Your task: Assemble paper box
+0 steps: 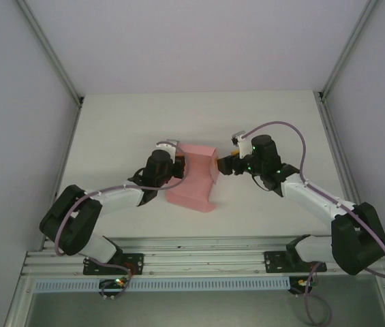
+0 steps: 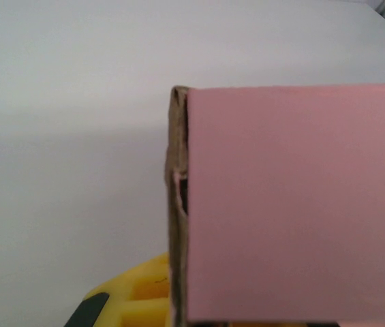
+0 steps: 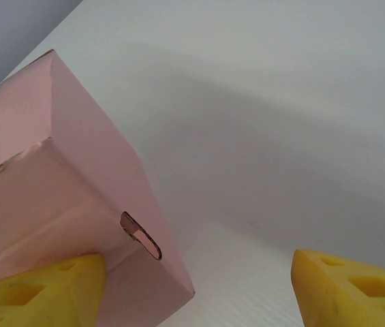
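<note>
- Two arms meet at the paper box [image 1: 195, 180], which sits near the middle of the white table [image 1: 131, 122]. It looks half built, with walls standing at its far end and a flatter part trailing toward the arm bases.
- The left gripper [image 1: 176, 155] is pressed together on the box's left wall [image 2: 294, 204]. Seen from that wrist, the pink card rises straight out of the jaws, and one yellow finger [image 2: 134, 303] shows beside its brown cut edge.
- The right gripper [image 1: 224, 164] is spread wide at the box's right side. One yellow pad [image 3: 35, 293] lies against the pink card below a small slot [image 3: 141, 235], and the other hangs over bare table.
- The step in hand, I'd say, is steadying the raised walls so the remaining part can be folded up.
- The next move probably calls for the right jaws to nip or push that side gently, since thin card buckles, while the left holds firm.
</note>
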### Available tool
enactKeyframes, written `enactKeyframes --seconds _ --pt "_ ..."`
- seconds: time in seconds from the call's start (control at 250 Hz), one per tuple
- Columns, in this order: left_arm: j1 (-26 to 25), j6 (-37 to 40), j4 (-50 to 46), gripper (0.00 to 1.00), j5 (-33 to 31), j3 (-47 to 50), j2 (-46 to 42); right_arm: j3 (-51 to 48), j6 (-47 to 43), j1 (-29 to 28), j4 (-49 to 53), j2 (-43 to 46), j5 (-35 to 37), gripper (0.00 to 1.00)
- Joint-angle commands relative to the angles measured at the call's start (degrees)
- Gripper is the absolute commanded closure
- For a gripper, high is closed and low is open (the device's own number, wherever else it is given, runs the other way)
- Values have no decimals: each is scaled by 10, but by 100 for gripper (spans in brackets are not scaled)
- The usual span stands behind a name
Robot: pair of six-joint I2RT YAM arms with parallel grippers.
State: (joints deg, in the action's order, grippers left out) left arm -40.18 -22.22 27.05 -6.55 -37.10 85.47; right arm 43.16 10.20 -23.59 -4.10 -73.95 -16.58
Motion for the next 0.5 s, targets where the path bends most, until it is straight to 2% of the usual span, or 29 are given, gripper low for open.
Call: enactKeyframes --seconds 0.0,0.096,0.164,0.316,0.495 --pt "-18 -14 13 100 -45 -18 -1 21 35 -12 -9 15 45 21" --pt "-16 -31 10 100 -111 -9 -16 0 80 -12 29 62 141 14" --pt "-14 -38 15 100 -149 0 -29 -26 110 -11 41 102 150 13" --pt "-8 -54 52 100 -181 15 -46 -76 181 -12 8 143 34 14" --pt "-1 -74 80 100 -165 19 -52 -89 248 -13 -103 75 -72 23"
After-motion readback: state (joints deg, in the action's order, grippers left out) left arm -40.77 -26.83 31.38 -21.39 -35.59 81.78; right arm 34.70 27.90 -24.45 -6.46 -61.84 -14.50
